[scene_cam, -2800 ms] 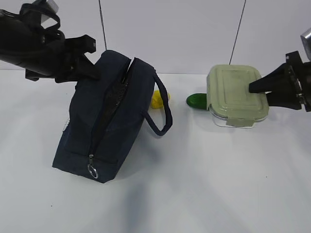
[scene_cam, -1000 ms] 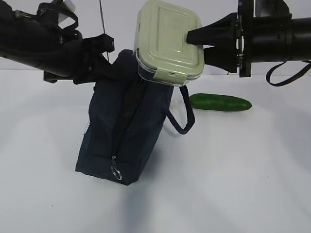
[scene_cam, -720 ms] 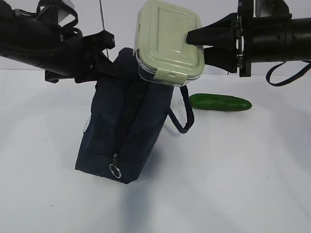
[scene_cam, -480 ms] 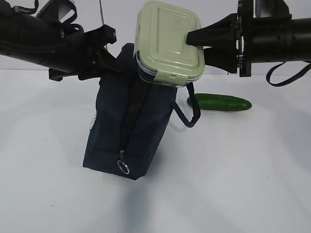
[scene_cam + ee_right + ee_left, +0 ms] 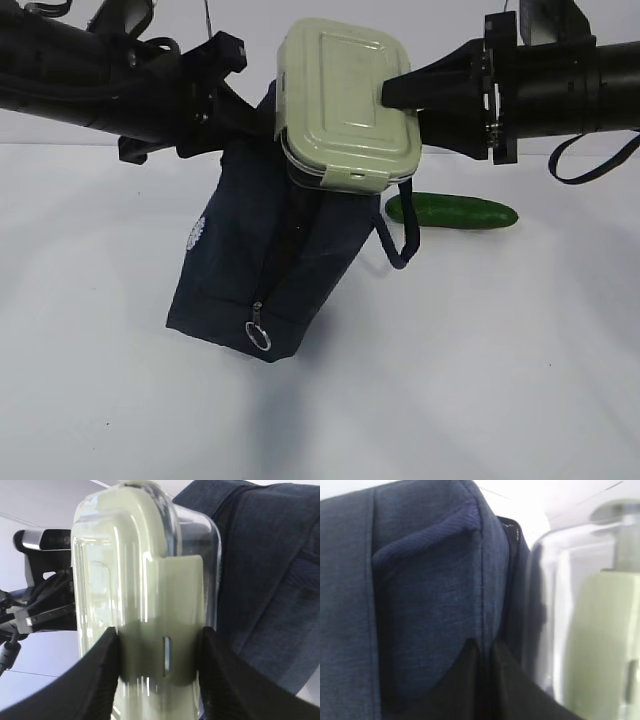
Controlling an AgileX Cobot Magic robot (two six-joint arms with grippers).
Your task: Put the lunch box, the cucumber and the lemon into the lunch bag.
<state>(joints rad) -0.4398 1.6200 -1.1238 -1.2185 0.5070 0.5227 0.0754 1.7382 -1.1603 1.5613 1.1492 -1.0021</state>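
At far left, the left gripper (image 5: pixel 222 105) pinches the upper edge of the lunch bag (image 5: pixel 235 260), its jaws pressed together on a fold of navy fabric beside the zipper seam; the left wrist view shows the cloth bunched between the dark fingers (image 5: pixel 470 680). The bag hangs tilted from that grip, its lower corner on the white table (image 5: pixel 500 380), the silver ring pull (image 5: pixel 259 336) dangling at the bottom front. One loop handle (image 5: pixel 400 235) droops off the bag's right side.

At centre, the lunch box (image 5: pixel 345 105) sits in the air directly at the bag's top, held on edge with its pale green lid facing the exterior camera. The right gripper (image 5: pixel 395 95) clamps it across the thickness at one snap clip, a finger on either face, as the right wrist view confirms.

To the right, the cucumber (image 5: pixel 452 211) lies on the table behind the handle, well apart from the bag's base. The lemon is not visible from any camera.

The step in hand appears to be feeding the box into the mouth. Doing it well likely means leading with a narrow edge along the zipper line, while the left arm keeps the fabric lifted and taut so the opening does not fold shut. Whether the mouth gapes wide enough cannot be told, since the box hides it.
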